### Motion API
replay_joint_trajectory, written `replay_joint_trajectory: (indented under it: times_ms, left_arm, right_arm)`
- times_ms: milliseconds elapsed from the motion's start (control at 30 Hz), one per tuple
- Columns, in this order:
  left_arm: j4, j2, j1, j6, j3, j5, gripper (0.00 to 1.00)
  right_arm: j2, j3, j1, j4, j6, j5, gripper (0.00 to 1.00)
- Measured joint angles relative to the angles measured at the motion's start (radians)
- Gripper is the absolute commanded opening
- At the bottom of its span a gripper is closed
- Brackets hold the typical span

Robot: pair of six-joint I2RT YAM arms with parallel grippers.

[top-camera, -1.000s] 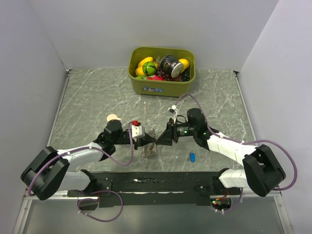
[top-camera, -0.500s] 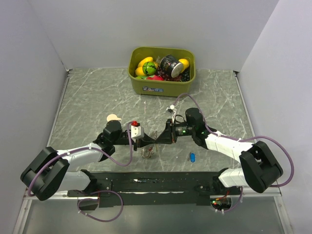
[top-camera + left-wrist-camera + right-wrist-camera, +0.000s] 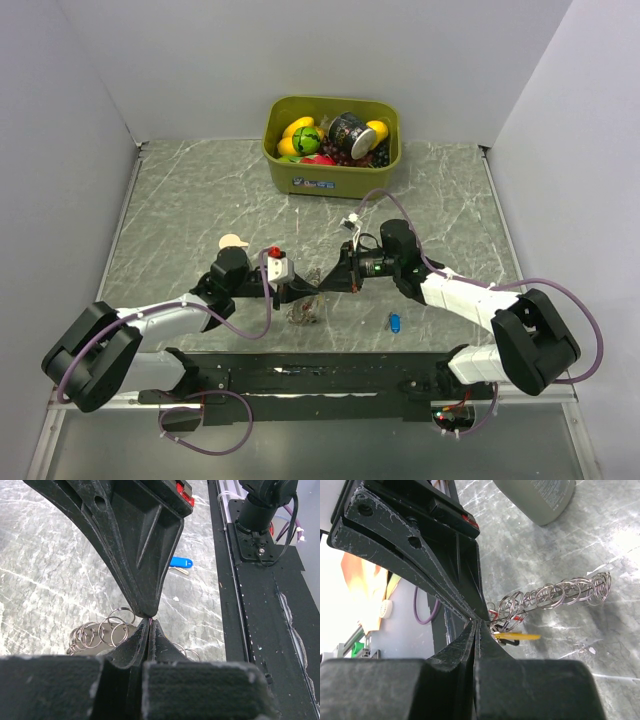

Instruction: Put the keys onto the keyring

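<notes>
The keyring [image 3: 303, 314] is a bunch of silvery rings on a thin wire, hanging just under the point where both grippers meet over the middle of the table. My left gripper [image 3: 305, 290] is shut on it, its tips [image 3: 149, 621] pinching a thin strand above the rings [image 3: 100, 632]. My right gripper [image 3: 328, 282] faces it tip to tip, jaws pressed together [image 3: 476, 622] where the wire ends. A red key [image 3: 507, 615] and a yellow key [image 3: 517, 637] hang among the rings [image 3: 555, 595]. The blue key [image 3: 395, 321] lies loose on the table to the right [image 3: 181, 562].
An olive-green bin [image 3: 332, 177] full of toys stands at the back centre. A tan tag [image 3: 233, 241] lies just behind the left wrist. A black rail [image 3: 300, 375] runs along the near edge. White walls close in the table on three sides.
My right gripper has stayed at the left gripper's tips and gone from open to shut there. The left gripper has stayed shut and hardly moved.
</notes>
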Motion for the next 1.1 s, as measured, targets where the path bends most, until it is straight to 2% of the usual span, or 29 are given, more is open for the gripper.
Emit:
replay_joint_trajectory:
  times_ms: [33, 67, 133, 167, 267, 500, 867, 1000, 1100]
  left_arm:
    - [0.001, -0.001, 0.000, 0.000, -0.001, 0.000, 0.01]
    - [0.003, -0.002, 0.000, -0.003, -0.003, 0.000, 0.01]
    - [0.019, -0.002, -0.001, -0.017, -0.010, -0.003, 0.01]
    - [0.031, -0.002, -0.001, -0.025, -0.014, -0.005, 0.01]
    - [0.095, -0.002, -0.006, -0.063, -0.034, -0.005, 0.01]
    - [0.274, 0.032, -0.008, -0.179, -0.072, -0.003, 0.01]
    - [0.336, 0.045, -0.008, -0.218, -0.075, -0.004, 0.01]
    - [0.345, 0.045, -0.008, -0.225, -0.075, -0.004, 0.01]
    - [0.351, 0.045, -0.008, -0.226, -0.075, -0.005, 0.01]
  right_arm:
    - [0.000, 0.000, 0.000, 0.000, 0.000, 0.000, 0.00]
    - [0.000, 0.000, 0.000, 0.000, 0.000, 0.000, 0.10]
    - [0.000, 0.000, 0.001, 0.002, 0.000, -0.001, 0.25]
    - [-0.001, 0.000, 0.002, 0.006, 0.002, -0.001, 0.36]
    - [-0.008, -0.005, 0.008, 0.024, -0.004, 0.000, 0.43]
    - [-0.023, -0.013, 0.011, 0.066, -0.004, -0.008, 0.42]
    - [-0.023, -0.045, 0.011, 0.123, 0.002, -0.055, 0.42]
    - [-0.023, -0.055, 0.011, 0.122, -0.006, -0.062, 0.36]
    - [-0.023, -0.055, 0.011, 0.122, -0.006, -0.071, 0.22]
